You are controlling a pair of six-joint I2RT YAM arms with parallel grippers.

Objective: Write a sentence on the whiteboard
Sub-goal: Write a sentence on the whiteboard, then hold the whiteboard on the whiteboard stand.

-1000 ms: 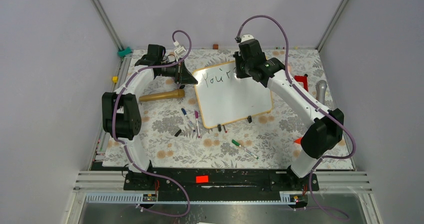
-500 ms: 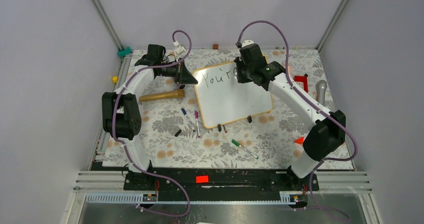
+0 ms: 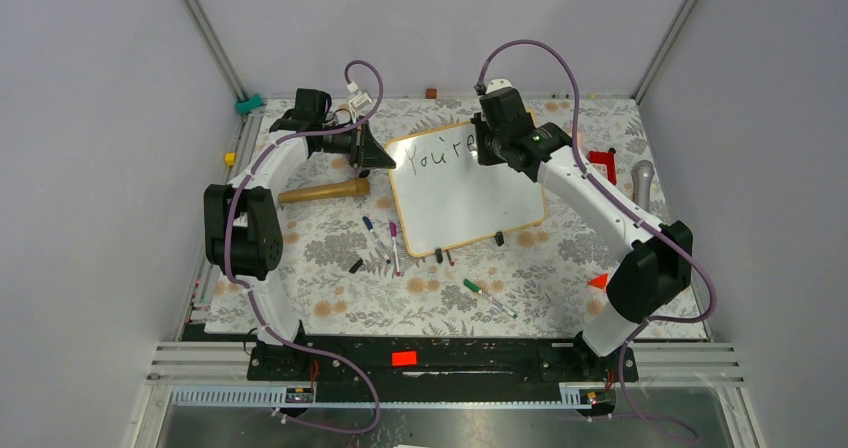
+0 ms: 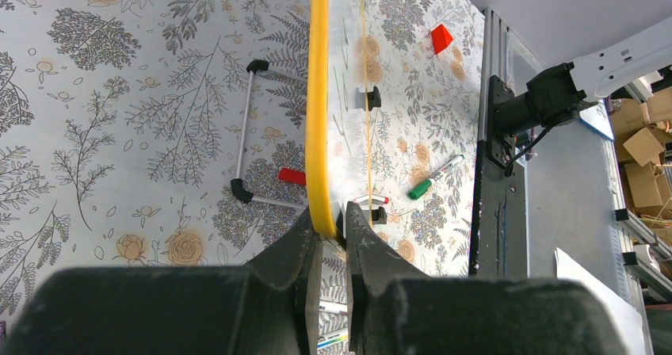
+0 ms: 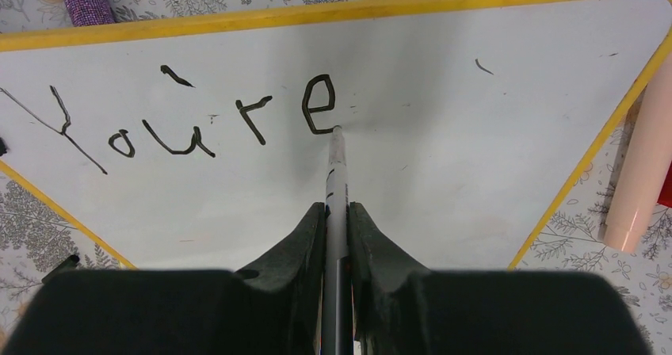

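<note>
Nearest the bases, a green marker [image 3: 489,299] lay in front of the whiteboard [image 3: 470,208], well apart from its near edge. A blue-capped marker [image 3: 373,234] and a pink-capped marker [image 3: 394,247] sat side by side just off the board's near-left corner. The board itself lay mid-table, turned at a slant. On its left edge, the left gripper [image 4: 333,216] was pinched narrow, jaws clamped on the yellow frame. Up at the board's far end, the right gripper [image 5: 337,212] was closed tight around a pen [image 5: 336,169], tip down on the white surface. That tip touched the tail of the "e" and the sentence [image 5: 198,117] read "You're" across the board's far edge, nothing beneath it.
</note>
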